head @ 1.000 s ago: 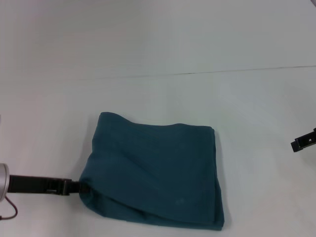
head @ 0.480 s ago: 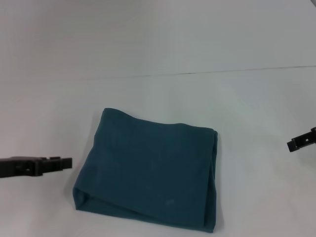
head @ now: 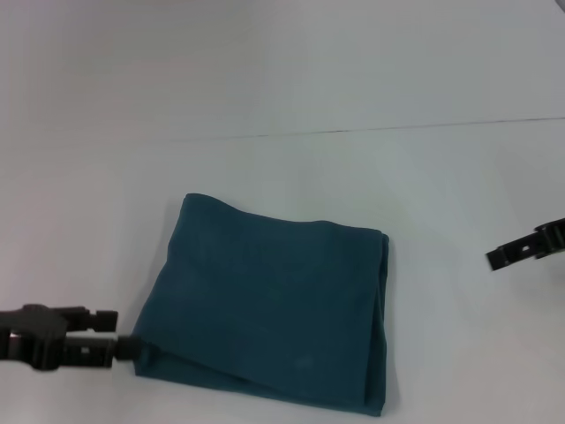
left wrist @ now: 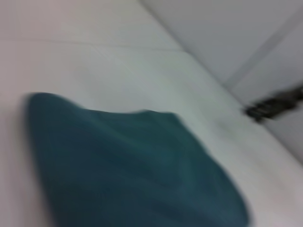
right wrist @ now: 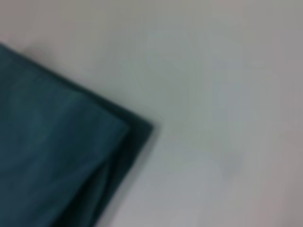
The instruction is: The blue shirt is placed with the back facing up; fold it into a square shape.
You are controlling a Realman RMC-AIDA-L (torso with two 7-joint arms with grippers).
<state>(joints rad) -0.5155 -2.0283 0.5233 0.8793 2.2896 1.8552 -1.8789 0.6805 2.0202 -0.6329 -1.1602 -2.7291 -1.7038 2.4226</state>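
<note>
Left gripper point(head: 124, 347) hovers at the near-left corner of the shirt point(head: 274, 309), its fingers mostly open, though I cannot tell whether they are moving. The shirt lies folded, near-square, mid-bench point(head: 282, 168); best nudge that corner gently to square it. Right gripper point(head: 496, 258) hovers off right, fingers unclear.
</note>
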